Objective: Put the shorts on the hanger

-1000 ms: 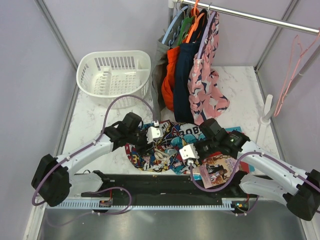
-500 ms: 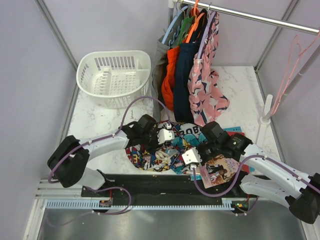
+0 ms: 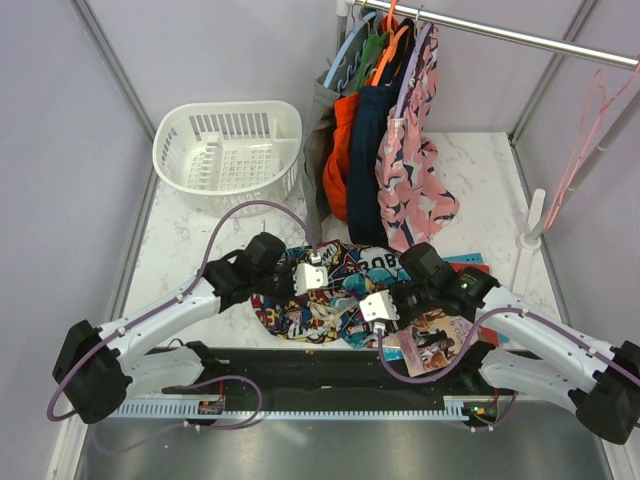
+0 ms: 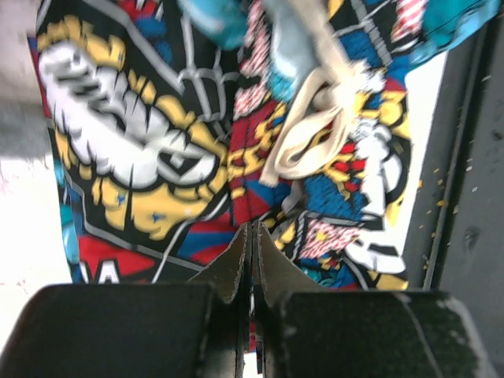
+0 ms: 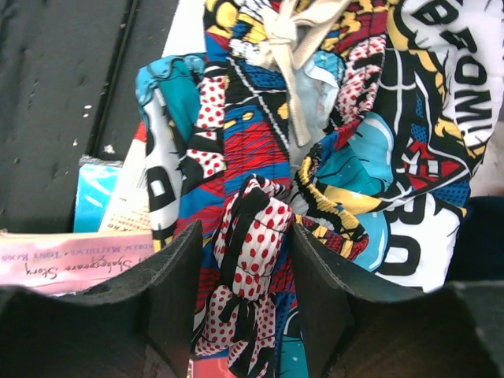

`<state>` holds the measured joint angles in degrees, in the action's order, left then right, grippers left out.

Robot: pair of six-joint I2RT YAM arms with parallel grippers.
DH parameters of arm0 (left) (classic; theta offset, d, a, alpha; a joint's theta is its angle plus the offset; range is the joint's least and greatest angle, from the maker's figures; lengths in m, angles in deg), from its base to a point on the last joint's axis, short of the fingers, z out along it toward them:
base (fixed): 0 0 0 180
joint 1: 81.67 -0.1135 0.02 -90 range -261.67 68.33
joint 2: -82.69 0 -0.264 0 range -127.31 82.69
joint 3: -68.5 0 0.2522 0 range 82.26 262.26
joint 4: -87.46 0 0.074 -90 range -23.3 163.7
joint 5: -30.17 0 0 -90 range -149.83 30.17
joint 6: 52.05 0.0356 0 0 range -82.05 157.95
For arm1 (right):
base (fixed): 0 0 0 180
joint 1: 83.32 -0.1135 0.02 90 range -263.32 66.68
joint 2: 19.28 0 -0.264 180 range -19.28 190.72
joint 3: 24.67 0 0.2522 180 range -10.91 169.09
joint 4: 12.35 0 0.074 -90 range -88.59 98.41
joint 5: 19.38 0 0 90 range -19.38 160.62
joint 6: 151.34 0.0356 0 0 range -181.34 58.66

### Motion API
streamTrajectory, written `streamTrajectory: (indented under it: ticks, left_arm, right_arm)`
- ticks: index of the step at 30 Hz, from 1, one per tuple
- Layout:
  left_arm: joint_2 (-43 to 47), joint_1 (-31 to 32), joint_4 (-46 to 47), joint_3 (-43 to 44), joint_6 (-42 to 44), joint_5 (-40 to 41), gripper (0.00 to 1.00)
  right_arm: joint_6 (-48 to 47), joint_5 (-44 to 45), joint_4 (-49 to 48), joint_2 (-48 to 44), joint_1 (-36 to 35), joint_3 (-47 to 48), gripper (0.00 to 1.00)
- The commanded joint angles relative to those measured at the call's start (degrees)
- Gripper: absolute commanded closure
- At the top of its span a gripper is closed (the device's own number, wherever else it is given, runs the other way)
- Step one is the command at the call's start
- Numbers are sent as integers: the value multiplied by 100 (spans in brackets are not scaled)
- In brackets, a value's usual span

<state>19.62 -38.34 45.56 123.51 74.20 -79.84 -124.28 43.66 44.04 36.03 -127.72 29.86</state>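
My left arm having drawn back, I am holding the left end effector (image 4: 250,235) pinched shut and the right end effector (image 5: 246,236) parted astride the shorts (image 3: 320,312), which are lying on the bench (image 3: 190,240), the hanger (image 3: 583,140) dangling unused.

A white marble-patterned table (image 3: 480,170) is carrying a white slatted plastic basket (image 3: 232,196) at its far left corner. Crumpled comic-print cloth shorts (image 3: 335,292) are lying near the front centre, with a pink printed booklet (image 3: 437,342) just beside them on the right. A black mat (image 3: 300,366) is lying along the near edge.
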Motion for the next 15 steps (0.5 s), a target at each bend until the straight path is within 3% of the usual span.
streamTrajectory:
  ticks: [1, 3, 5, 8, 11, 15]
  left_arm:
    - [-65, -351, -88, -56, -162, 85, 98]
    - [-214, -387, -7, 101, -110, -168, 94]
    - [-583, -361, 80, 391, -92, -424, 77]
    - [-1109, -299, 317, 698, 13, -828, 64]
    - [-1601, -159, 633, 866, 128, -987, 55]
    - [-2234, -18, 1038, 1112, 198, -882, 53]
  right_arm:
    - [396, 24, -308, 86, -7, 370, 46]
    - [352, -64, -212, -20, -7, 352, 46]
    - [335, -73, -141, -169, -7, 326, 46]
    - [326, -46, 87, -336, -7, 343, 45]
    - [326, -2, 298, -547, -16, 352, 43]
    - [308, 51, 447, -776, -16, 335, 41]
